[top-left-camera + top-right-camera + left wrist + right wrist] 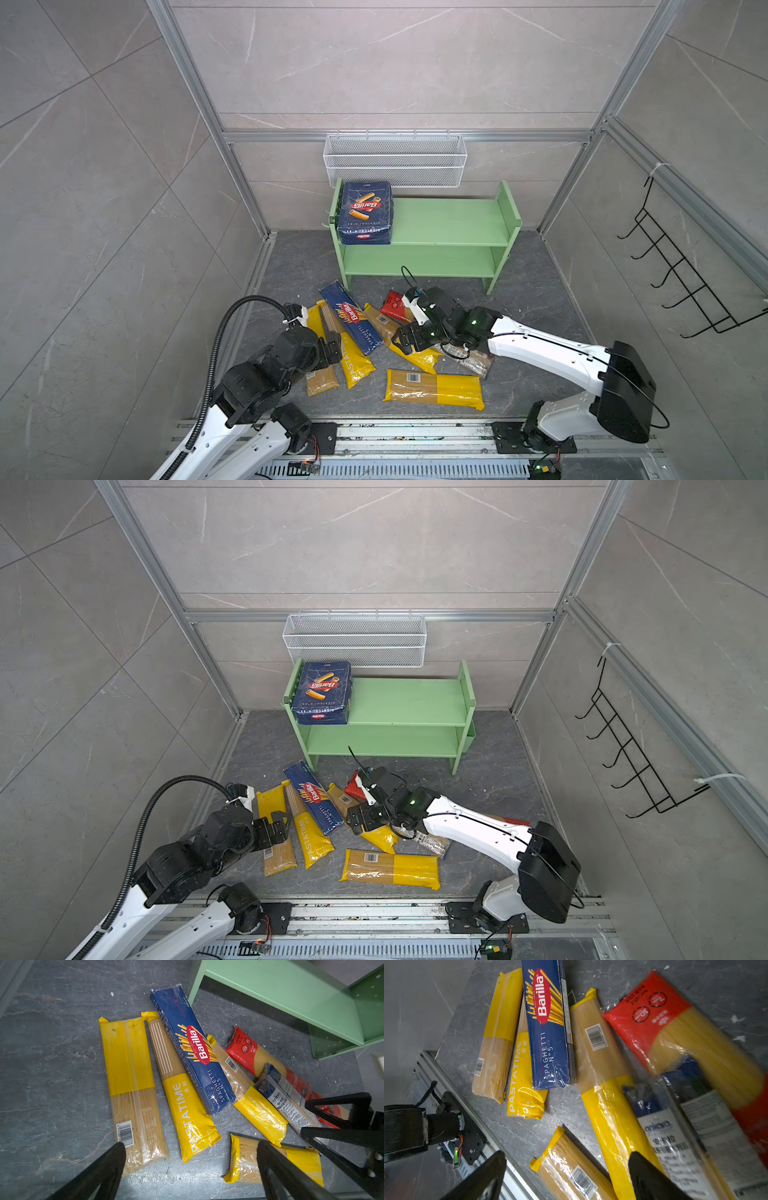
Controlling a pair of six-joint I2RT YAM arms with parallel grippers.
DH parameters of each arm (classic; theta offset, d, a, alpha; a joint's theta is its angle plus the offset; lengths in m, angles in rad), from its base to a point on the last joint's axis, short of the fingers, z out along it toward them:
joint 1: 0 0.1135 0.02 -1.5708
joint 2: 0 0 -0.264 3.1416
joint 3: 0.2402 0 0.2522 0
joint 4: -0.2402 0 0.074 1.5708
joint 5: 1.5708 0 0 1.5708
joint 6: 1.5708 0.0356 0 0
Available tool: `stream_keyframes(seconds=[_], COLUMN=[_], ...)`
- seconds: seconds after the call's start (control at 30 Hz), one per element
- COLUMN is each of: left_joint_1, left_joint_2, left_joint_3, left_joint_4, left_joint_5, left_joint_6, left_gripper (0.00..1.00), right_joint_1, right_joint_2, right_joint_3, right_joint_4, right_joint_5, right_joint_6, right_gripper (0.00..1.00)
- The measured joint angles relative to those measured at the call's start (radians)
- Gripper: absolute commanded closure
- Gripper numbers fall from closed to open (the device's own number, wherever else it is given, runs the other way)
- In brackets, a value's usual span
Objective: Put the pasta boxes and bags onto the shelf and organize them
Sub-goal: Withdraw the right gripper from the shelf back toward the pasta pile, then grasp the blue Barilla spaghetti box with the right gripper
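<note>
Stock on view, read from my remote seat:

1. Left pincer (190, 1145): jaws spread wide, gripping nothing, poised above the near ends of two bags.
2. Plain yellow bag (128, 1076): under that pincer's outer finger, flat on the floor, with bare grey floor (52, 1064) beyond its long edge.
3. PASTATIME bag (187, 1109): straight ahead between the jaws, just beside item 2.
4. Spaghetti box (351, 318): ahead of the left pincer, its near corner lapping over the PASTATIME bag. Its far end lies close to the shelf leg, though I cannot tell if they touch.
5. Right pincer (566, 1153): jaws wide, holding nothing.
6. Barcode yellow bag (604, 1076): below the right pincer's inner finger, running away from it.
7. Black-and-white printed bag (288, 1103): beside that finger, lying over a red-ended bag (247, 1051). A red tip under the right arm may be a second one.
8. Crosswise yellow bag (434, 388): behind both pincers, apart from the heap.
9. Shelf (449, 224): well ahead of both pincers. The rigatoni box (365, 212) lies flat at the left end of the top tier, and bare green board runs from its edge to the far side panel.
</note>
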Motion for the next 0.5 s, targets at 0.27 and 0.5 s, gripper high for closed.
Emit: stream_keyframes(seconds=[0.27, 0.5], left_joint_1=[0.0, 0.0], left_joint_2=[-0.018, -0.049], left_joint_3=[-0.099, -0.2], left_joint_4=[-0.004, 0.039], left_joint_5=[0.027, 0.052], left_joint_6=[-0.068, -0.108], left_gripper=[0.0, 0.0], right_joint_1=[0.028, 0.028], right_joint_2=[0.21, 0.356], right_joint_3=[0.082, 0.192], right_joint_4=[0.106, 0.146], right_joint_5=[-0.027, -0.084], right_joint_6=[0.0, 0.007], right_gripper=[0.06, 0.05])
